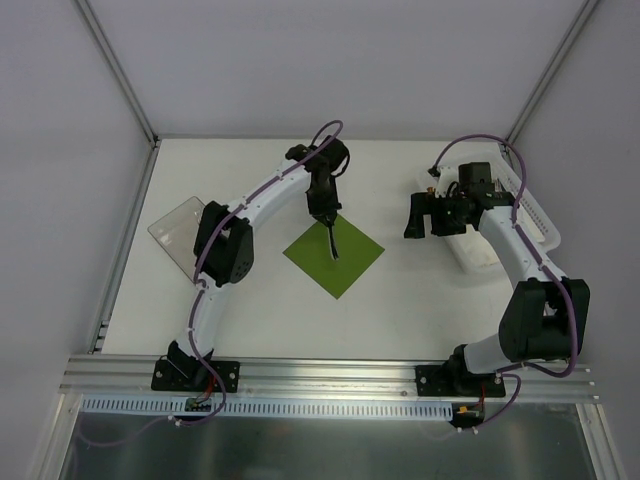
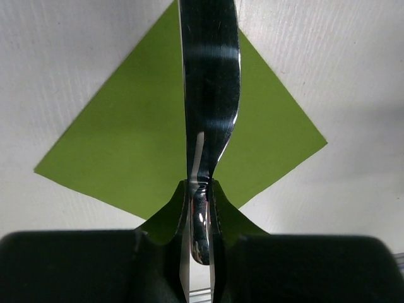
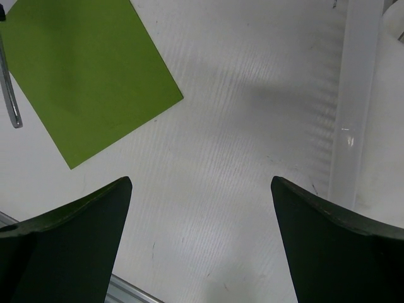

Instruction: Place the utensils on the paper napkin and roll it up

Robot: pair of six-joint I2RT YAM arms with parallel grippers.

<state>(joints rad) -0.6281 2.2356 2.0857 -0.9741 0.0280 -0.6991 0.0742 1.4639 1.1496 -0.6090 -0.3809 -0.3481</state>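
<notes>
1. Napkin first: the paper napkin [image 1: 340,262] lies flat on the white surface [image 1: 270,310], one olive-green square turned corner-on to the arms
2. Over the napkin's far corner hangs the left hand [image 2: 199,189], clenched on a silvery knife [image 2: 211,95]; its narrow neck is pinched between the fingers and the slim handle reaches out across the green towards the napkin's middle
3. I can't tell whether the knife touches the paper or hovers just above it
4. To the right of the napkin, well apart from it, the right hand [image 3: 202,208] is spread wide with nothing in it, beside a white bin [image 1: 535,215]; left of the napkin sits a clear sheet [image 1: 178,228]
5. By my guess this is the laying-down step, and no rolling has begun
6. The knife looks stiff, smooth and slippery, so a firm pinch across the narrow neck seems right
7. The napkin looks thin, light and easy to crease or tear
8. For rolling I'd take it at a free corner or edge, the laid cutlery weighing it down, because it may slide on the smooth surface
</notes>
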